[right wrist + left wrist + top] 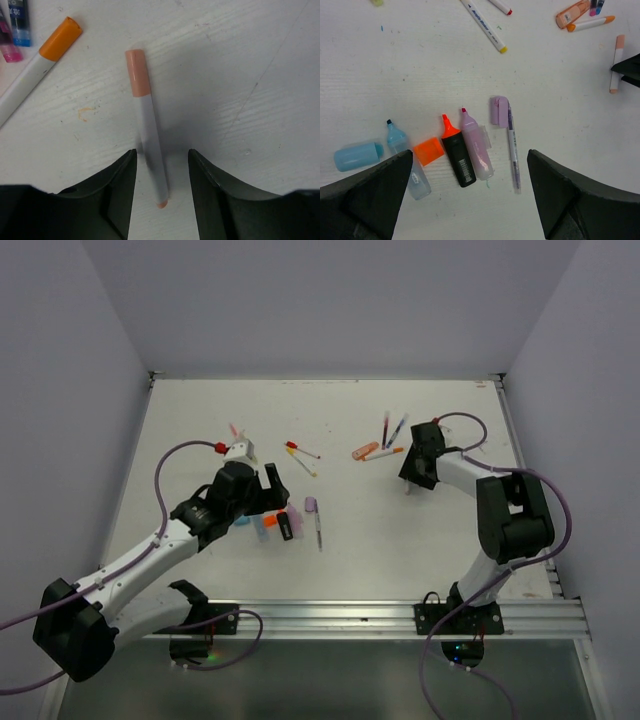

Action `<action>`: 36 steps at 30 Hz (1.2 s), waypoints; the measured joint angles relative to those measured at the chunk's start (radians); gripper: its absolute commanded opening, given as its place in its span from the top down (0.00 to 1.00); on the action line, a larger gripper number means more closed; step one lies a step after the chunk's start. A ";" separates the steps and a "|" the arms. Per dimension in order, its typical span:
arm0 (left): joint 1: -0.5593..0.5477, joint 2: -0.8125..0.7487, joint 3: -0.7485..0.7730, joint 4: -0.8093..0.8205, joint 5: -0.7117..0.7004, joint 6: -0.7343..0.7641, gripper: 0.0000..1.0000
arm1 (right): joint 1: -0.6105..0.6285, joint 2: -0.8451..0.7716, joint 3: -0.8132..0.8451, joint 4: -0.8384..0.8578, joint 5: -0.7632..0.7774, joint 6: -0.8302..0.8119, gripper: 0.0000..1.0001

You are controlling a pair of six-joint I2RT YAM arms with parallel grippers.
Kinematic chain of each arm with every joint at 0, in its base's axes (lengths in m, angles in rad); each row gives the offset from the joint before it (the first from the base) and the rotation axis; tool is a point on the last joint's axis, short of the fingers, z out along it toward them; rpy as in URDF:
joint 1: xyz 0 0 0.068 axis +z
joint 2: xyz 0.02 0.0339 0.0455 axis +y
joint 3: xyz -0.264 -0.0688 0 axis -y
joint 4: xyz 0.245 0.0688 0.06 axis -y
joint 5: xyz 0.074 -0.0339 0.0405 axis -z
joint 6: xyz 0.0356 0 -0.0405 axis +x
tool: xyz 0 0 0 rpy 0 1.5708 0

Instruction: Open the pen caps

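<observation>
Table: white, with pale walls on three sides.
Left gripper: beside a cluster of highlighters.
Purple pen: just right of that cluster.
Right gripper: near an orange highlighter and thin pens.

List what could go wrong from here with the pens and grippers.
The peach-capped pen lies off-centre in the half-closed right gripper, nearer one finger; closing may roll it away. The open left gripper hangs over the closely packed highlighters, so it may catch two at once.
</observation>
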 measured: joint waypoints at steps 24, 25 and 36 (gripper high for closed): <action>-0.011 0.108 0.031 0.283 0.304 -0.006 0.04 | 0.294 -0.381 -0.214 0.238 -0.279 -0.151 0.97; -0.018 0.119 0.042 0.300 0.309 -0.008 0.06 | 0.332 -0.404 -0.228 0.271 -0.297 -0.153 0.97; -0.092 0.203 0.116 0.395 0.287 -0.037 0.25 | 0.550 -0.449 -0.293 0.495 -0.416 -0.163 0.95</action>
